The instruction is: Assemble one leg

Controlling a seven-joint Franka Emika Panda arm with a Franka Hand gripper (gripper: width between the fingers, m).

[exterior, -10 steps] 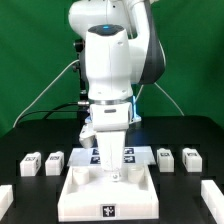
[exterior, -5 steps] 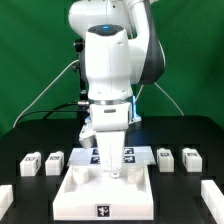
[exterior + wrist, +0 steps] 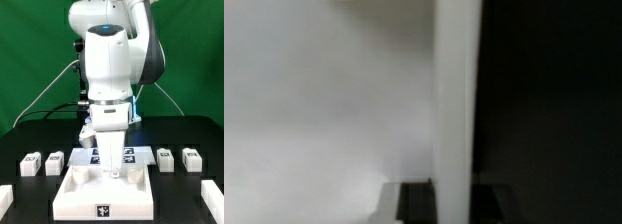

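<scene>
Nearest in the exterior view, a white rimmed panel (image 3: 75,195) carries a black-and-white tag (image 3: 105,210) on its front wall. The gripper (image 3: 114,168) reaches down into the panel; its jaws are clamped. Tagged legs (image 3: 55,160) lie on the black table (image 3: 40,135) at both sides. Only the wrist view shows a blurred white surface (image 3: 331,110), straight-edged against dark.
</scene>
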